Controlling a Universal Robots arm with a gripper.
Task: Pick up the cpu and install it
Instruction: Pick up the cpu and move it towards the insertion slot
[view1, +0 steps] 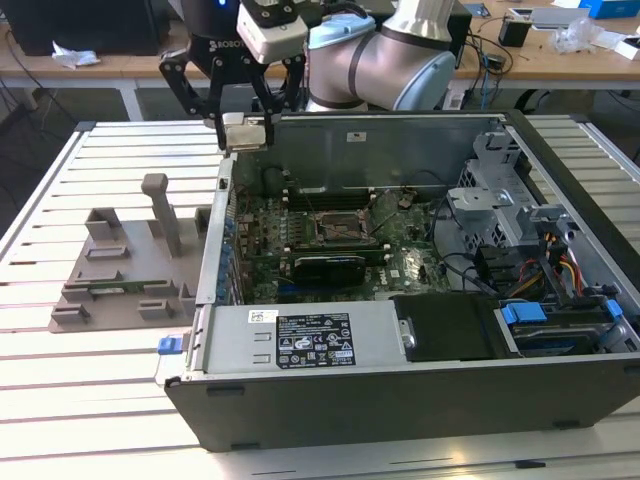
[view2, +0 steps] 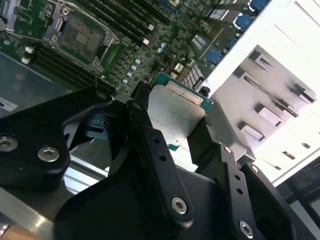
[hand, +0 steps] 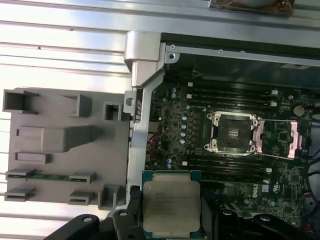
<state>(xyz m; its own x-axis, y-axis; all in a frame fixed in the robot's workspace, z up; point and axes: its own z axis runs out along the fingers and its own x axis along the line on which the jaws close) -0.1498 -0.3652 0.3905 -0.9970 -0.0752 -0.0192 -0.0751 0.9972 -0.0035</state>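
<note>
The cpu (view1: 247, 136), a flat square chip with a silvery top and a green rim, hangs in the air over the back corner of the open computer case, on the exterior view's left. My gripper (view1: 245, 132) is shut on it, one black finger on each side. Both wrist views show the cpu (view2: 175, 115) (hand: 171, 204) clamped between the fingers (view2: 142, 117). The open motherboard socket (view1: 340, 228) (hand: 232, 132) (view2: 80, 32) lies inside the case, apart from the chip, with its metal frame lifted.
The case wall (view1: 215, 250) stands just below the gripper. A grey plastic fixture (view1: 120, 270) (hand: 60, 145) with blocks and an upright post sits on the slatted table beside the case. Drive cages and cables (view1: 540, 250) fill the case's right side.
</note>
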